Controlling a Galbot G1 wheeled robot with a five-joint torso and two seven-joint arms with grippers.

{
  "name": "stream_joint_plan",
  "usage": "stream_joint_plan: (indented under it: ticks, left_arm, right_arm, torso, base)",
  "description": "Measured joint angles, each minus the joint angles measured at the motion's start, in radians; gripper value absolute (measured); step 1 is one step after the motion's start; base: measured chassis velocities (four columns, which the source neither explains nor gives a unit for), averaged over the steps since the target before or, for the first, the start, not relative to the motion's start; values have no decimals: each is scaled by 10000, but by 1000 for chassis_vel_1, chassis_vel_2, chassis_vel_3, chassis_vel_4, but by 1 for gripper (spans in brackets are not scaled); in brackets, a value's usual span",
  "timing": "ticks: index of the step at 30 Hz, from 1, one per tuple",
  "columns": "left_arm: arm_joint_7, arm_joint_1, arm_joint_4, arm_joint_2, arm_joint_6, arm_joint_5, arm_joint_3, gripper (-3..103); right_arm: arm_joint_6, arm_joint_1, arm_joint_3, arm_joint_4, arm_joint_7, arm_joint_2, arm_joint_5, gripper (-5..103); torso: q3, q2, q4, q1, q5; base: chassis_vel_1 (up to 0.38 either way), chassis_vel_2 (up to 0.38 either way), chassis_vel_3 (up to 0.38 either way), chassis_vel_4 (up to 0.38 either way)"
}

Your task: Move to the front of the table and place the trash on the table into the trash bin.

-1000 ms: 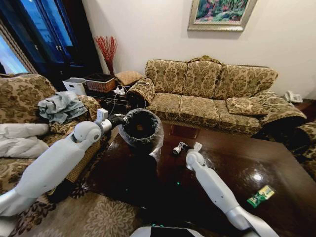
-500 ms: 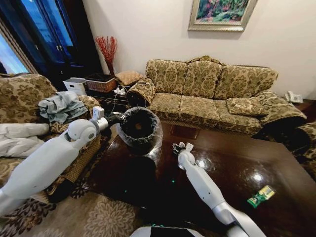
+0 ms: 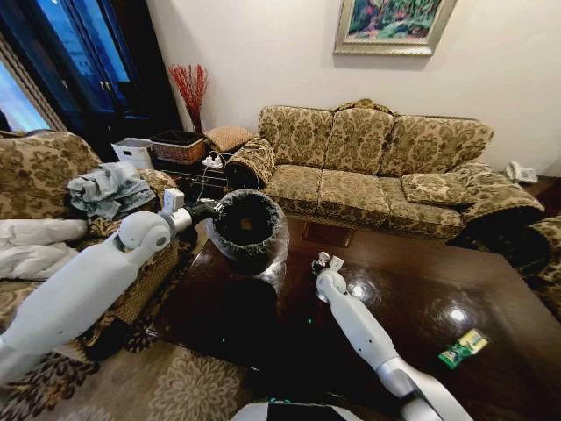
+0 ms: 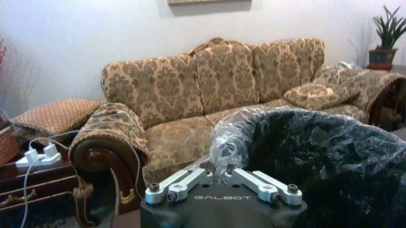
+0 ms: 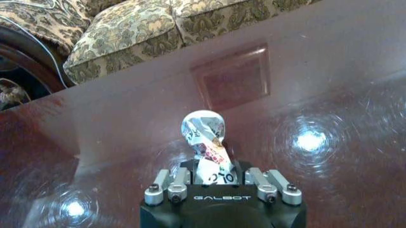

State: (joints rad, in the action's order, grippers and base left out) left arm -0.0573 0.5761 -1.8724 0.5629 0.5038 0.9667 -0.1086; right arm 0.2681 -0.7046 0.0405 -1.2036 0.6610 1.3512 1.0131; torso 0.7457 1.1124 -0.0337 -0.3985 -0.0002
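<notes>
One gripper loaded, the other closing on a can

Left gripper point(image 4: 220, 176) is clamped on the trash bin's point(image 3: 249, 226) bag-covered rim, holding it over the table's point(image 3: 421, 307) left end. Right gripper point(image 5: 209, 172), beside the bin, is closing on a crumpled silver can point(image 5: 204, 130), seen clearly from its wrist. The head camera alone catches a green wrapper point(image 3: 463, 347) far right of the bin.

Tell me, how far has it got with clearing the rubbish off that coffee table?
Partway, it seems. The left gripper holds the lined trash bin up by its rim at the table's far left corner. The right gripper is closing on a crushed silver can, still on the tabletop beside the bin, not yet dropped in. A green wrapper lies on the table's right side, waiting.
</notes>
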Motion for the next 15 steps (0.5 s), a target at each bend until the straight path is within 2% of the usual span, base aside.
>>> stream_joint_plan:
  ticks: [1,3,8,15]
  left_arm:
    - [41,-50,-19,18,0,94,-2,3]
    - [52,-89,-46,19,0,153,-3,3]
    - [58,-78,-67,17,-1,162,-61,3]
    - [55,-38,7,128,6,131,-102,3]
  right_arm:
    - [-1,23,-15,41,-30,10,8,36]
    - [-1,57,-31,64,-56,25,16,33]
    - [-4,58,-64,-147,20,-29,50,32]
    - [-302,250,-35,-1241,192,-641,-297,32]
  torso:
    - [-1,0,2,0,0]
    - [0,0,1,1,2]
    - [2,-1,-2,-3,9]
    - [2,-1,-2,-1,8]
  base:
    - [0,0,0,0]
    - [0,0,0,0]
    - [0,0,0,0]
    - [0,0,0,0]
